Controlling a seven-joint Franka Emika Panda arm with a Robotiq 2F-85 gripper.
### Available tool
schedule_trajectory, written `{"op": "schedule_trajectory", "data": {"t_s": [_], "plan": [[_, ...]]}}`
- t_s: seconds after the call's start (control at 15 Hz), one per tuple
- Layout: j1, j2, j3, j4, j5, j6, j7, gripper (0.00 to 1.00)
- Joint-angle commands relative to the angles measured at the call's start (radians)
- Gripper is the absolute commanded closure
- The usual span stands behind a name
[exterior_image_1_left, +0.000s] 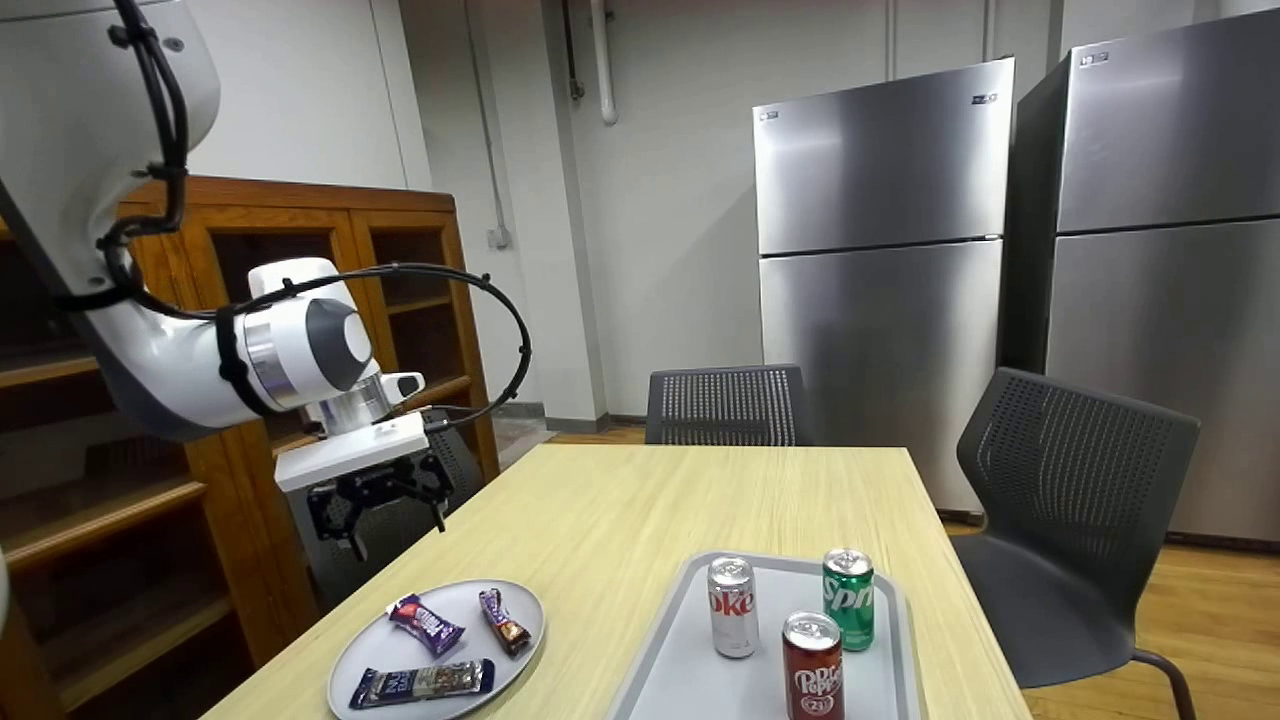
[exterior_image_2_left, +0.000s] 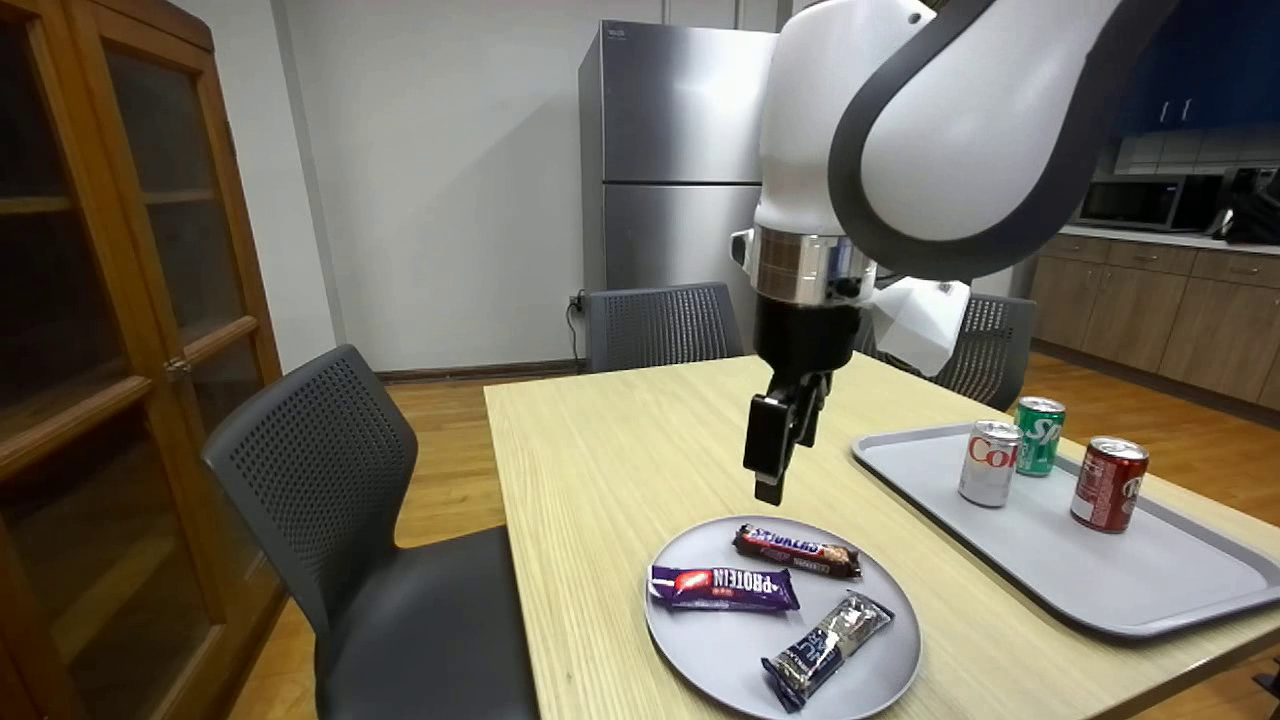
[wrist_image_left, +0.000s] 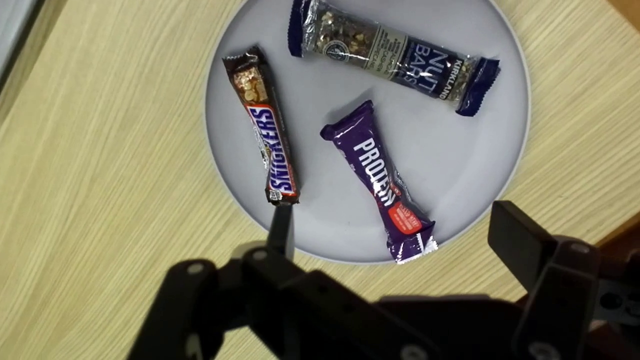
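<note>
Gripper hanging by the plate, jaws spread wide and holding nothing.
It's up in the air, higher than the plate and near its rim. On the plate, all lying apart: Snickers, protein bar, nut bar. Near the plate there's a tray with Coke, Sprite and Dr Pepper standing on it.

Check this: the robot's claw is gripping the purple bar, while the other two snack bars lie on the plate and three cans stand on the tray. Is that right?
Not quite: the claw isn't gripping the purple bar. The wrist view shows the claw open, with that bar lying on the plate too. The rest is right.
</note>
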Motion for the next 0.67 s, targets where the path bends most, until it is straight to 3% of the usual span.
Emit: {"op": "schedule_trajectory", "data": {"t_s": [0.0, 0.6], "plan": [[0.025, 0.056, -0.007, 0.019, -0.099, 0.038, 0.066, 0.0], [0.096, 0.222, -0.046, 0.12, -0.274, 0.048, 0.223, 0.0]]}}
